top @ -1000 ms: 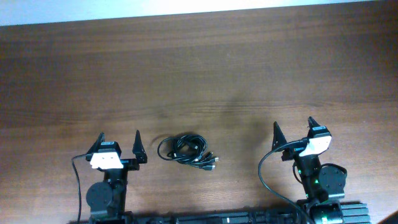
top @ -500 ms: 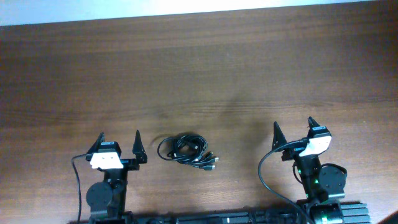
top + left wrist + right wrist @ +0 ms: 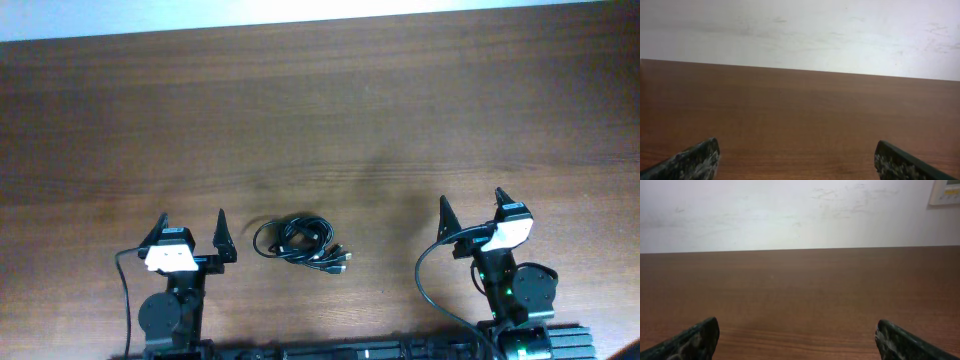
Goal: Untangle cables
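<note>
Between two open claws, left claw (image 3: 190,228) and right claw (image 3: 471,208), one bundle of cables (image 3: 301,243)

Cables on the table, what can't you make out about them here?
1. Overhead view: the cables are too small to count or to trace where they cross.
2. Overhead view: their plug ends are too small to tell the type.
3. Both wrist views: the cables lie outside the frame; only table and wall show.
</note>
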Controlling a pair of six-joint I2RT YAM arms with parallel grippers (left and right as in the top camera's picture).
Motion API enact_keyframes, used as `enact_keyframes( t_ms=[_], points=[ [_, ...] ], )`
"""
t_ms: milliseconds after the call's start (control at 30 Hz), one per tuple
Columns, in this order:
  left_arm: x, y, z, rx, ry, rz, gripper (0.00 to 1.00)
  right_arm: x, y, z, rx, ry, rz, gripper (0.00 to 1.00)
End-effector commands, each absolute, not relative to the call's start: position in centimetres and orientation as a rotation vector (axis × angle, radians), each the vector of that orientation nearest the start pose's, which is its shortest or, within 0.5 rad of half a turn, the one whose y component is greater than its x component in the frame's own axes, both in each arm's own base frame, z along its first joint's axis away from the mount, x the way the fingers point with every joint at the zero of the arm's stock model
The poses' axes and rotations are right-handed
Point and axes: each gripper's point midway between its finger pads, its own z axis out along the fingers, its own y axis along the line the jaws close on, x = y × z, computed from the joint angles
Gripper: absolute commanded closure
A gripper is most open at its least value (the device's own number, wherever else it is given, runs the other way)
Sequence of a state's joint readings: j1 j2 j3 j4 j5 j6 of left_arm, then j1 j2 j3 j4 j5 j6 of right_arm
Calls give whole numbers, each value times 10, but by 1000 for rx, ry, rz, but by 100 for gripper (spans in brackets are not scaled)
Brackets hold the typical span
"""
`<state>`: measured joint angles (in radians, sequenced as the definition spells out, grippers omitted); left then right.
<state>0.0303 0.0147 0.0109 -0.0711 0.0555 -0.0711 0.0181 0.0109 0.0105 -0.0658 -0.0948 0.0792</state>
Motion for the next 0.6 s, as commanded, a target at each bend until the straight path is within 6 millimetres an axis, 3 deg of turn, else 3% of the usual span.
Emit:
enact_keyframes(
  t_ms=[0, 433, 567],
  points=[
    [246, -6, 156, -17, 1651, -83, 1, 245, 19, 157, -13, 1646, 148, 2],
    [246, -9, 168, 2, 1606, -98, 1, 245, 19, 157, -13, 1646, 148, 1],
    [241, -10, 196, 6, 1567, -99, 1, 245, 19, 157, -13, 1647, 148, 1]
  ],
)
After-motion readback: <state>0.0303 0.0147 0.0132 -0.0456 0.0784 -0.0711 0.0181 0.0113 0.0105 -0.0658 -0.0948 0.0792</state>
